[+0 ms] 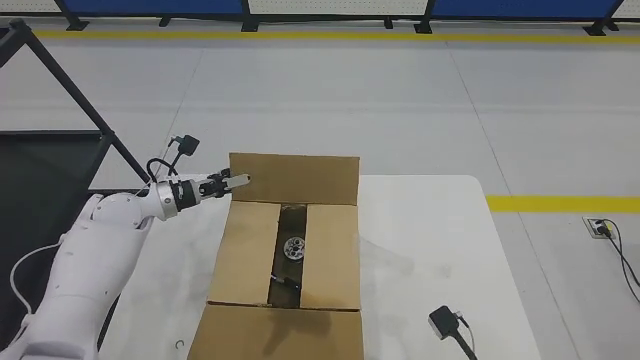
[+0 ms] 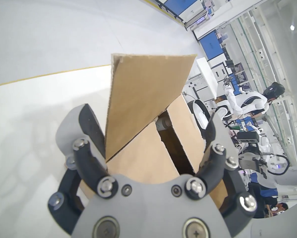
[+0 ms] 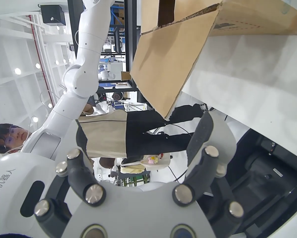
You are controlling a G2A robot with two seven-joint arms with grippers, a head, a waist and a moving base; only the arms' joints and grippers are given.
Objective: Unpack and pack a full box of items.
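Observation:
A cardboard box (image 1: 290, 260) sits on the white table (image 1: 430, 250). Its far flap (image 1: 295, 178) stands up, and its two side flaps lie almost closed. A narrow gap between them shows a round metal item (image 1: 294, 249) and a dark item (image 1: 285, 285). My left gripper (image 1: 240, 179) is at the far flap's left corner. It is open (image 2: 150, 130), with the flap's edge (image 2: 143, 95) between its fingers and close against one pad (image 2: 88, 125). My right gripper (image 3: 143, 144) is open and holds nothing. It sits higher than the table's front edge, near the near flap (image 3: 168, 63), which hangs over that edge.
A black metal frame (image 1: 40, 180) stands to the left of the table. A small black module with a cable (image 1: 445, 322) is over the table's front right. The table's right half is bare white surface.

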